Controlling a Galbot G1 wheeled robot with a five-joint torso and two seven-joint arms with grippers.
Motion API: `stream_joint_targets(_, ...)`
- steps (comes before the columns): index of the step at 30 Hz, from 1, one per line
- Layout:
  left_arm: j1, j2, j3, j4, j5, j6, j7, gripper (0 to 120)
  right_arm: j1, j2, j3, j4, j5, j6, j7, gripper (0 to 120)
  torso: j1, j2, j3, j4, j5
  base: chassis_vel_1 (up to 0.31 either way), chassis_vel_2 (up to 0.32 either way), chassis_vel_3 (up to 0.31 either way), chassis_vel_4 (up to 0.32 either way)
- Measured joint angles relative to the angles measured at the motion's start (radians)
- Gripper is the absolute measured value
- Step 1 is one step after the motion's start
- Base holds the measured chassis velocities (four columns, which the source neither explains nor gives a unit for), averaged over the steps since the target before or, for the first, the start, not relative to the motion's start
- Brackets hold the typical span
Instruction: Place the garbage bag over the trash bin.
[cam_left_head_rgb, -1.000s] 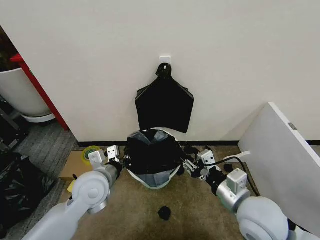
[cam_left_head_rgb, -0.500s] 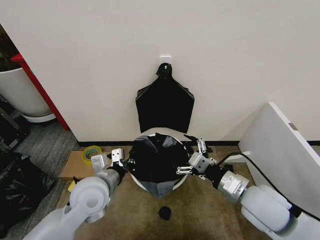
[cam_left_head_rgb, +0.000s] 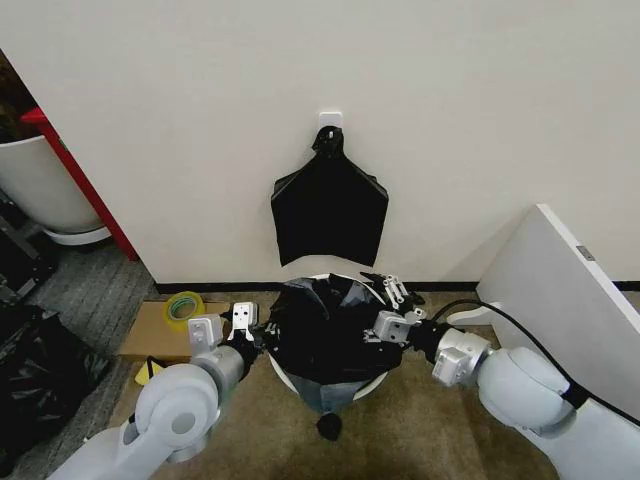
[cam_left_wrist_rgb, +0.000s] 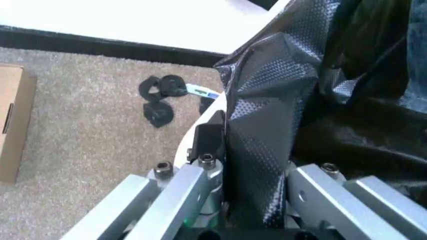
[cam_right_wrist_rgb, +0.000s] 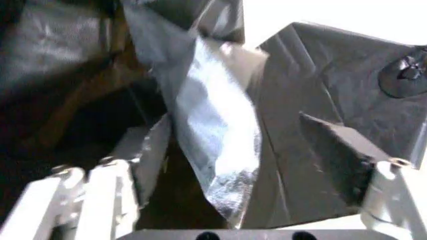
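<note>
Head view: a flat bundle of black bags (cam_left_head_rgb: 330, 215) is hanging from a white wall hook (cam_left_head_rgb: 330, 122) at upper centre, directly above the work. A roll of yellow-green tape (cam_left_head_rgb: 183, 305) is sitting on a cardboard sheet (cam_left_head_rgb: 150, 335) at lower left, a white panel (cam_left_head_rgb: 570, 310) is leaning at the right, and a small black crumpled scrap (cam_left_head_rgb: 329, 426) is lying on the carpet (cam_left_head_rgb: 420, 430) at bottom centre. The trash bin (cam_left_head_rgb: 345, 383) is standing upright at lower centre, against the wall, its mouth facing up, white rim showing at the front and back. The garbage bag (cam_left_head_rgb: 320, 325) is lying loosely bunched over the bin's mouth, with a fold hanging down the front. The left hand (cam_left_head_rgb: 262, 333) is touching the bag's left edge; the right hand (cam_left_head_rgb: 380, 322) is sitting at its right edge.

Left wrist view: small black scraps (cam_left_wrist_rgb: 160, 97) are lying on the carpet (cam_left_wrist_rgb: 80, 130) at centre left, near the bin's white rim (cam_left_wrist_rgb: 193, 137). The left hand (cam_left_wrist_rgb: 250, 192) is nearly closed, and a textured fold of the bag (cam_left_wrist_rgb: 267, 125) is running up between its fingers (cam_left_wrist_rgb: 180, 192); whether it is gripping the fold, I cannot tell.

Right wrist view: the right hand (cam_right_wrist_rgb: 257, 192) is spread open, a glossy strip of bag (cam_right_wrist_rgb: 220, 145) dangling loose between its white fingers (cam_right_wrist_rgb: 110, 192).
</note>
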Motion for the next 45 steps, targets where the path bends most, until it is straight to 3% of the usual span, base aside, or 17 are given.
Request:
stream_joint_targets(15, 0.028, 0.007, -0.004, -0.014, 0.018, 0.007, 0.022, 5, -0.041, 0.002, 0.006, -0.020, 0.042, 0.121, 0.048, 11, 0.000, 0.000, 0.000, 0.0000, 0.0000, 0.000, 0.000, 0.000, 0.000)
stream_joint_targets(19, 0.029, 0.008, -0.004, -0.015, 0.020, 0.007, 0.024, 5, -0.042, 0.000, 0.007, -0.020, 0.045, 0.128, 0.048, 8, 0.000, 0.000, 0.000, 0.0000, 0.0000, 0.000, 0.000, 0.000, 0.000)
stream_joint_targets(20, 0.033, 0.010, -0.005, -0.017, 0.028, 0.007, 0.031, 5, -0.042, -0.004, 0.009, -0.021, 0.054, 0.141, 0.044, 0, 0.000, 0.000, 0.000, 0.0000, 0.0000, 0.000, 0.000, 0.000, 0.000)
stream_joint_targets(25, 0.058, 0.020, -0.007, -0.018, 0.116, -0.003, 0.091, 5, -0.035, -0.013, 0.015, -0.017, 0.135, 0.150, 0.038, 0, 0.000, 0.000, 0.000, 0.0000, 0.0000, 0.000, 0.000, 0.000, 0.000)
stream_joint_targets(26, 0.061, 0.021, -0.008, -0.014, 0.174, -0.016, 0.137, 5, -0.030, -0.017, 0.020, -0.014, 0.192, 0.150, 0.049, 0, 0.000, 0.000, 0.000, 0.0003, 0.0000, 0.000, 0.000, 0.000, 0.000)
stream_joint_targets(31, 0.068, 0.041, -0.010, -0.002, 0.331, -0.064, 0.266, 5, -0.020, -0.043, 0.038, 0.041, 0.474, 0.034, 0.107, 0, 0.000, 0.000, 0.000, -0.0002, -0.0001, 0.000, 0.000, 0.000, 0.000)
stream_joint_targets(33, 0.068, 0.042, -0.010, -0.001, 0.338, -0.067, 0.271, 5, -0.019, -0.043, 0.038, 0.043, 0.483, 0.028, 0.110, 0, 0.000, 0.000, 0.000, -0.0002, -0.0001, 0.000, 0.000, 0.000, 0.000)
stream_joint_targets(39, 0.085, 0.046, 0.004, 0.025, 0.485, -0.163, 0.380, 5, 0.027, -0.070, 0.051, 0.033, 0.757, -0.154, 0.203, 0, 0.000, 0.000, 0.000, 0.0000, -0.0001, 0.000, 0.000, 0.000, 0.000)
stream_joint_targets(45, 0.099, 0.067, 0.005, 0.030, 0.596, -0.205, 0.470, 5, 0.031, -0.101, 0.066, 0.008, 0.879, -0.173, 0.194, 0, 0.000, 0.000, 0.000, -0.0001, 0.0000, 0.000, 0.000, 0.000, 0.000)
